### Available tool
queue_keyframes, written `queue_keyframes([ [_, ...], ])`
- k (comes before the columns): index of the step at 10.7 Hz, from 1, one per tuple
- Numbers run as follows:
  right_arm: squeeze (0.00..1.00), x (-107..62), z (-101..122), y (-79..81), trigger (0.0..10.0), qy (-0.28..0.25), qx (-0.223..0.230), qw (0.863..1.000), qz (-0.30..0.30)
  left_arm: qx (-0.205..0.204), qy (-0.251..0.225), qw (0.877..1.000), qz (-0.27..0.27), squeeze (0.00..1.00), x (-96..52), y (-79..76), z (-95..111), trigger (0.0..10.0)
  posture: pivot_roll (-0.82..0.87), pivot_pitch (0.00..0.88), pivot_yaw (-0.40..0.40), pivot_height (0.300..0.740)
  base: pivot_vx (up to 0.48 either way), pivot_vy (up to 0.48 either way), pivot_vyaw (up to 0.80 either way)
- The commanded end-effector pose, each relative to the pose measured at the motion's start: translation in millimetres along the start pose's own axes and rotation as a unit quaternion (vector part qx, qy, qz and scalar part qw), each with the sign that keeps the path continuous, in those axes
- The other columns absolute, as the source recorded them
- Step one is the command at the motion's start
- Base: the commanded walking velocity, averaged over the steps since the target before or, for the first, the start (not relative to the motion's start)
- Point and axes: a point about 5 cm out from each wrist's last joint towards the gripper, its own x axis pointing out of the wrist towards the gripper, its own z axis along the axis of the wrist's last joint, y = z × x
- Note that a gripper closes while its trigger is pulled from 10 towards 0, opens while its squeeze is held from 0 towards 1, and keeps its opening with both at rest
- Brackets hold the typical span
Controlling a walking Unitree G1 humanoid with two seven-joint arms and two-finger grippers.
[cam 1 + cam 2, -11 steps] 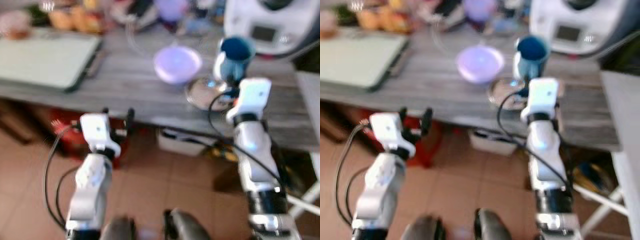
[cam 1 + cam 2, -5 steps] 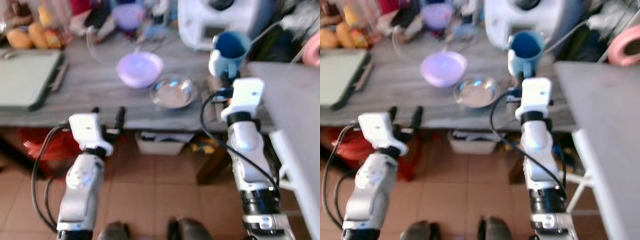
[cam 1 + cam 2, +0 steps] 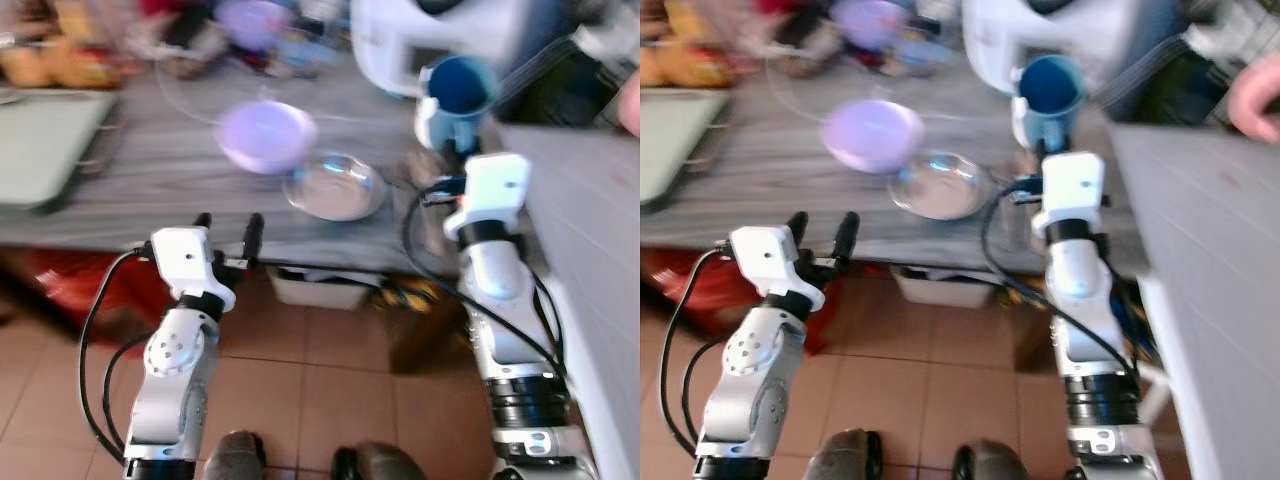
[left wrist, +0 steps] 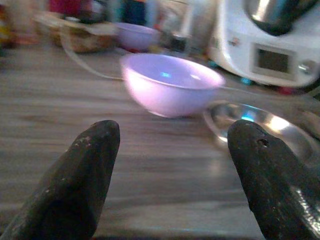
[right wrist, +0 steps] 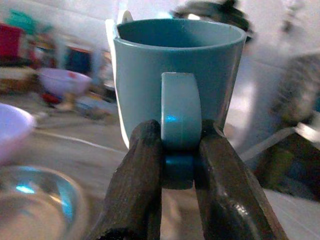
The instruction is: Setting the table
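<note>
Right now my right gripper (image 5: 177,150) is clenched on the handle of the blue mug (image 3: 458,98), one finger on each side of it; the mug is upright above the far right end of the grey counter (image 3: 130,180), just in front of the white appliance (image 3: 440,35); I judge this the carrying step, mug in hand and not yet set at a place. My left gripper (image 4: 172,165) hangs released, fingers spread wide, low at the counter's near edge and touching nothing; beyond it sit the lilac bowl (image 4: 170,90) and, just beside it, the shallow metal dish (image 3: 335,187). To my right lies a second grey table (image 3: 585,230); the next move calls for keeping the mug level, finding a bare spot, lowering it gently, then letting go.
</note>
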Motion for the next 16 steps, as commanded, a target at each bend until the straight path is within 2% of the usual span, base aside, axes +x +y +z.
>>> queue_keyframes([
  [1, 0.00, 2.1, 7.0, 3.1, 10.0, -0.016, 0.007, 1.000, 0.006, 0.006, 0.000, 1.000, 0.011, 0.00, -1.7, 5.0, 0.9, 10.0, -0.02, 0.119, -0.009, 0.740, 0.000, 0.000, 0.52],
  [5, 0.00, 0.8, 4.0, 2.6, 10.0, -0.009, 0.020, 1.000, 0.010, 0.023, 0.011, 0.999, 0.037, 0.00, -8.9, 15.3, -0.6, 10.0, 0.00, 0.138, -0.006, 0.740, 0.000, 0.000, 0.00],
  [6, 0.00, 2.3, 1.5, -4.5, 10.0, -0.003, 0.005, 1.000, -0.011, 0.027, 0.012, 0.999, 0.036, 0.00, -11.4, 16.6, 0.3, 10.0, 0.01, 0.150, 0.000, 0.740, 0.000, 0.000, 0.00],
  [7, 0.00, 5.1, -1.0, -11.6, 10.0, 0.005, 0.012, 1.000, -0.025, 0.031, 0.019, 0.999, 0.040, 0.00, -14.8, 18.9, 0.8, 10.0, 0.01, 0.165, 0.008, 0.740, 0.000, 0.000, 0.00],
  [10, 0.00, 19.8, -3.5, -27.7, 10.0, 0.023, 0.019, 0.999, -0.034, 0.038, 0.043, 0.997, 0.057, 0.00, -24.5, 26.4, 0.7, 10.0, 0.04, 0.216, 0.026, 0.740, 0.000, 0.000, 0.00],
  [16, 0.00, 50.4, 12.2, -24.7, 10.0, -0.012, 0.022, 1.000, -0.002, 0.058, 0.074, 0.994, 0.054, 0.00, -42.3, 36.9, 11.4, 10.0, 0.11, 0.290, 0.080, 0.740, 0.000, 0.000, 0.00],
])
